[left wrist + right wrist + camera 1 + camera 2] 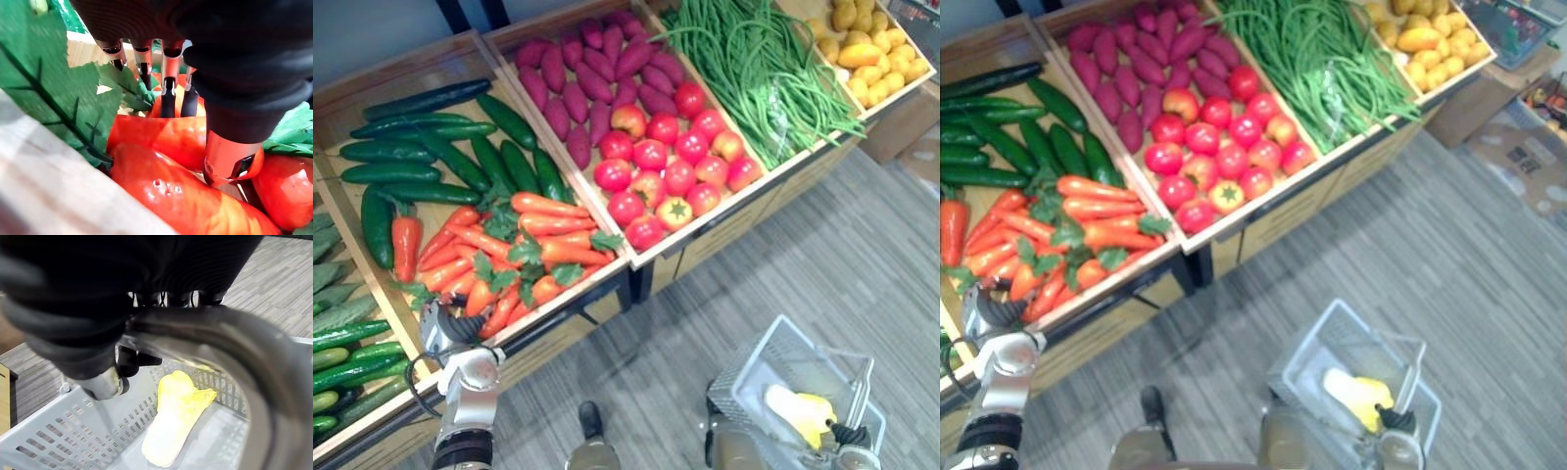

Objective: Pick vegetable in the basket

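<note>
Touching glossy carrots (186, 196), left robot hand (443, 331) straight-fingered, right robot hand (98, 298) curled round tubular metal basket handle (234, 342)

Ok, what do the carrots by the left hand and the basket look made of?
The carrots look like glossy moulded plastic: hard highlights, small pits. Their leaves seem flat fabric with printed veins. The basket looks matt grey plastic with slotted walls; its handle, in the right hand, may be smooth metal.

Bright, even overhead light on the crates (401, 64); tomatoes (666, 166) show small white glints. Soft shadow falls under the crate fronts onto the floor (822, 284). Up close, a carrot (181, 200) gleams with glare; the basket handle (244, 347) looms dark over the pale basket (58, 431).
</note>
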{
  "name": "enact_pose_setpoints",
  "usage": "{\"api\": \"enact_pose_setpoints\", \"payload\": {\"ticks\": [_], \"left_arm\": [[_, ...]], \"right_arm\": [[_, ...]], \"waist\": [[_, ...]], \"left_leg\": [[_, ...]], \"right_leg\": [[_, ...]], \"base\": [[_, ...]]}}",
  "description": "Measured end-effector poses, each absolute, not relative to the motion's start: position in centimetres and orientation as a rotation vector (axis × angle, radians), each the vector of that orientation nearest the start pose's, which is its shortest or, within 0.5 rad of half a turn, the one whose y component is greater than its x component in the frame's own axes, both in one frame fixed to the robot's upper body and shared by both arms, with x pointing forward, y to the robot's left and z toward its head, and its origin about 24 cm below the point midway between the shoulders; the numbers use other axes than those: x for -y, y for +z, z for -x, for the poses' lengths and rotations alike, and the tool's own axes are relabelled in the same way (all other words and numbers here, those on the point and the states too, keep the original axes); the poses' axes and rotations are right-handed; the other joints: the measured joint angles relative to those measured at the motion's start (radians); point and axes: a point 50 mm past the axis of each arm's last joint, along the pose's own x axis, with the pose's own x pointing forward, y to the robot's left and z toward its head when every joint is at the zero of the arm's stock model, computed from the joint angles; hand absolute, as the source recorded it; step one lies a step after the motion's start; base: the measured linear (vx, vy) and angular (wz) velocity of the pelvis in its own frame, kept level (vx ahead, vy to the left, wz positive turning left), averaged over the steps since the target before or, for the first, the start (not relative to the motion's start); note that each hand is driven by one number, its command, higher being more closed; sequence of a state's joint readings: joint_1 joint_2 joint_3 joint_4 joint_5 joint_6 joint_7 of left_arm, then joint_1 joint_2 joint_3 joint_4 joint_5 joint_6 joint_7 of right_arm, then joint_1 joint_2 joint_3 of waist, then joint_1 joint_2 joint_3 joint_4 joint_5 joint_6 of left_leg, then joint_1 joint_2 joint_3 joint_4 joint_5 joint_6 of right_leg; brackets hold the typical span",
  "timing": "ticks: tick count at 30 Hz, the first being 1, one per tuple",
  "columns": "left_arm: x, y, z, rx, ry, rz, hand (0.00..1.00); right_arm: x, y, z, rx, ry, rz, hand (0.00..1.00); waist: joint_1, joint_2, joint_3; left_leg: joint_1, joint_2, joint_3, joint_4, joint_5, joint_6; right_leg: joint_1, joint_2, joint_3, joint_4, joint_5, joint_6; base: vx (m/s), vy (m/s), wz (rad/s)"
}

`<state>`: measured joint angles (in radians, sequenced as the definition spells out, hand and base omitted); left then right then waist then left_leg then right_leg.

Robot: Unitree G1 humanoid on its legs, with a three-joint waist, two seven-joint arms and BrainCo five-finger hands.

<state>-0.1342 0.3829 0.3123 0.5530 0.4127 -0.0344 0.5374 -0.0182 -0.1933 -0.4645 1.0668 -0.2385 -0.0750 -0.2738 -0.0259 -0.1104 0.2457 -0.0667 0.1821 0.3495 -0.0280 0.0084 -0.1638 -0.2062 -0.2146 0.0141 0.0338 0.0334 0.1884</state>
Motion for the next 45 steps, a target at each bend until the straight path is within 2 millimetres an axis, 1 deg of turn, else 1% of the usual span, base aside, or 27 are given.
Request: {"api": "enact_pose_setpoints", "payload": {"ticks": [5,7,9,10,12,17,25,27,30,33,34,37,39,42,45], "left_arm": [[-33.2,2.0,-23.6,-0.202,0.808,-0.772,1.0],[-33.0,2.7,-23.8,-0.173,0.813,-0.771,1.0],[-31.9,4.8,-24.2,-0.059,0.824,-0.743,1.0],[-31.6,5.5,-24.3,-0.022,0.826,-0.734,1.0],[-30.7,7.4,-24.6,0.086,0.827,-0.713,1.0],[-29.4,9.1,-24.6,0.188,0.827,-0.668,1.0],[-27.8,10.6,-23.2,0.286,0.786,-0.652,1.0],[-27.2,10.5,-22.9,0.292,0.764,-0.648,1.0],[-26.2,10.1,-22.5,0.284,0.729,-0.631,1.0],[-25.1,10.5,-22.1,0.317,0.696,-0.641,1.0],[-24.6,10.6,-21.9,0.332,0.686,-0.629,1.0],[-23.6,10.9,-21.7,0.362,0.646,-0.618,1.0],[-23.0,11.4,-21.2,0.394,0.638,-0.599,1.0],[-22.1,12.1,-20.9,0.44,0.612,-0.586,1.0],[-20.4,13.3,-20.6,0.535,0.553,-0.593,1.0]], "right_arm": [[29.0,-12.7,-12.0,-0.941,-0.636,0.288,1.0],[29.0,-12.7,-12.0,-0.942,-0.636,0.288,1.0],[29.1,-12.7,-11.9,-0.942,-0.643,0.284,1.0],[29.1,-12.7,-11.9,-0.942,-0.646,0.282,1.0],[29.3,-12.7,-11.8,-0.942,-0.662,0.272,1.0],[29.5,-12.8,-11.4,-0.954,-0.68,0.26,1.0],[29.4,-13.0,-11.0,-0.967,-0.681,0.235,1.0],[29.1,-13.1,-10.8,-0.974,-0.678,0.229,1.0],[28.9,-13.5,-9.9,-0.997,-0.673,0.225,1.0],[28.8,-13.6,-9.3,-1.014,-0.675,0.227,1.0],[28.9,-13.6,-9.1,-1.015,-0.676,0.229,1.0],[28.8,-13.8,-8.4,-1.034,-0.676,0.228,1.0],[28.5,-14.0,-7.8,-1.05,-0.672,0.224,1.0],[28.5,-14.1,-7.6,-1.052,-0.672,0.225,1.0],[28.8,-13.9,-7.6,-1.044,-0.673,0.238,1.0]], "waist": [[0.0,0.0,0.0],[0.0,-0.001,0.001],[0.001,-0.002,0.001],[0.001,-0.001,0.001],[0.0,-0.001,0.001],[-0.003,-0.001,0.0],[0.002,0.0,-0.007],[0.003,-0.001,-0.016],[0.003,0.0,-0.052],[0.006,0.003,-0.077],[0.007,0.01,-0.08],[0.009,0.011,-0.098],[0.011,0.011,-0.118],[0.02,0.015,-0.122],[0.025,0.027,-0.129]], "left_leg": [[0.0,0.0,-0.001,0.0,0.0,0.0],[-0.001,0.0,-0.002,0.0,0.0,0.0],[-0.001,-0.002,-0.006,-0.002,0.0,0.0],[-0.001,-0.003,-0.007,-0.002,0.0,0.0],[0.0,-0.005,-0.01,-0.002,0.0,0.001],[0.006,-0.004,-0.025,-0.004,0.0,0.001],[0.02,-0.001,-0.029,-0.005,0.0,0.0],[0.02,0.001,-0.029,-0.005,0.001,0.0],[0.02,0.007,-0.029,-0.006,0.001,0.0],[0.023,0.011,-0.029,-0.006,0.001,-0.001],[0.026,0.016,-0.029,-0.006,0.001,-0.001],[0.04,0.017,-0.03,-0.013,0.001,-0.002],[0.043,0.018,-0.03,-0.03,0.003,-0.008],[0.052,0.021,-0.032,-0.042,0.009,-0.012],[0.055,0.023,-0.032,-0.06,0.025,-0.016]], "right_leg": [[0.0,0.0,0.0,-0.001,0.0,0.0],[0.0,0.0,-0.002,-0.001,0.0,0.0],[0.002,-0.002,-0.006,-0.001,0.0,0.0],[0.003,-0.003,-0.006,-0.002,0.0,0.0],[0.006,-0.005,-0.008,-0.002,0.0,0.0],[0.021,-0.004,-0.012,-0.004,0.0,0.0],[0.037,-0.002,-0.007,-0.004,0.002,0.003],[0.037,0.0,-0.007,-0.003,0.003,0.005],[0.037,0.006,-0.006,-0.003,0.004,0.007],[0.038,0.009,-0.005,-0.003,0.013,0.011],[0.041,0.013,-0.005,-0.004,0.027,0.009],[0.054,0.014,-0.006,-0.008,0.029,0.009],[0.054,0.018,-0.006,-0.017,0.029,0.009],[0.054,0.026,-0.004,-0.019,0.029,0.009],[0.053,0.032,-0.002,-0.031,0.028,0.009]], "base": [[0.0,0.0,0.0],[0.0,0.0,0.0],[0.01,-0.001,0.03],[0.0,0.0,0.0],[0.0,0.0,0.0],[0.0,-0.001,0.05],[0.0,0.0,0.0],[0.0,0.0,0.0],[0.0,0.0,0.0],[0.0,0.0,0.0],[-0.02,-0.002,-0.03],[-0.01,-0.001,0.0],[-0.02,-0.005,0.0],[-0.05,-0.029,-0.08],[-0.03,-0.023,-0.03]]}}
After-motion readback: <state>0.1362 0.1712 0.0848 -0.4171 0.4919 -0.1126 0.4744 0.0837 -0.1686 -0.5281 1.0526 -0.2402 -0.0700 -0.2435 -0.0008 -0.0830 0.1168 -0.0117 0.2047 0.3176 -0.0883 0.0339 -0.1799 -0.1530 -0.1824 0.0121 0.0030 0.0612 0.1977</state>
